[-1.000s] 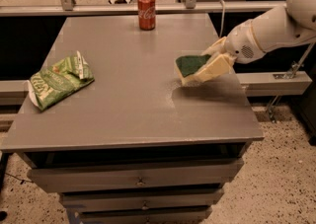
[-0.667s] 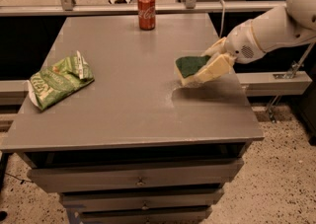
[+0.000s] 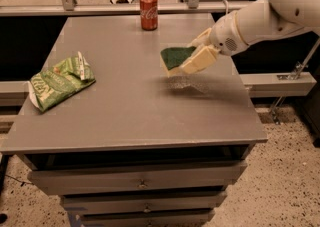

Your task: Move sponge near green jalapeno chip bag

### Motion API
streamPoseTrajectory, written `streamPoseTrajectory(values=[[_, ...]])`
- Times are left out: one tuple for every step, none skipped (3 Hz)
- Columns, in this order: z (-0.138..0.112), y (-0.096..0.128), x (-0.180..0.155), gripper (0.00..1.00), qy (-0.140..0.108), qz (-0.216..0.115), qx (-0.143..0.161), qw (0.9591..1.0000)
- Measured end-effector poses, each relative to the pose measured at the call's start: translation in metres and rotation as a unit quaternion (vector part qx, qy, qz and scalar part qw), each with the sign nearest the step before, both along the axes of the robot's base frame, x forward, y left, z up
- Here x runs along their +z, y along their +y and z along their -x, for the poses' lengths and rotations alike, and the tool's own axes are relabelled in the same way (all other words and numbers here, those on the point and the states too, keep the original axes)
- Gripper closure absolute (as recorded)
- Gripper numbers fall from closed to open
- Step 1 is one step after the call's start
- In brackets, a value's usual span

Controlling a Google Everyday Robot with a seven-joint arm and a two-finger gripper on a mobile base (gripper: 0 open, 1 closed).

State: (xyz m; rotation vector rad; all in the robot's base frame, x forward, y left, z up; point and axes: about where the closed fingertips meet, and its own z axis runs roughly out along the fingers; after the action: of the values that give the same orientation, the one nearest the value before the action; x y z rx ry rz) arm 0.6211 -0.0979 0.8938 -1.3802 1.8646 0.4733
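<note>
Gripper (image 3: 194, 53) up over right half of tabletop, fingers squeezed tight on sponge (image 3: 175, 57). Sponge in air, not touching top, dark green side up, shadow under it. Red soda can (image 3: 148, 10) upright by far edge, near middle. Drawers (image 3: 140, 181) under top, shut. Gray tabletop (image 3: 135, 111), speckled floor (image 3: 290, 171) to right. Green jalapeno chip bag (image 3: 60, 82) flat by left edge, well apart from sponge and gripper.
</note>
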Motion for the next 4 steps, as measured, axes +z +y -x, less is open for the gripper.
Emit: streamPoseTrajectory(values=[[-0.024,0.052,0.014,1.00,-0.031,0.002,0.024,0.9992],[-0.043,0.102,0.005,1.00,-0.050,0.022,0.045,0.9975],[-0.055,0.142,-0.007,1.00,-0.058,0.030,0.063,0.9959],[-0.058,0.183,-0.018,0.97,-0.058,0.028,0.087,0.9941]])
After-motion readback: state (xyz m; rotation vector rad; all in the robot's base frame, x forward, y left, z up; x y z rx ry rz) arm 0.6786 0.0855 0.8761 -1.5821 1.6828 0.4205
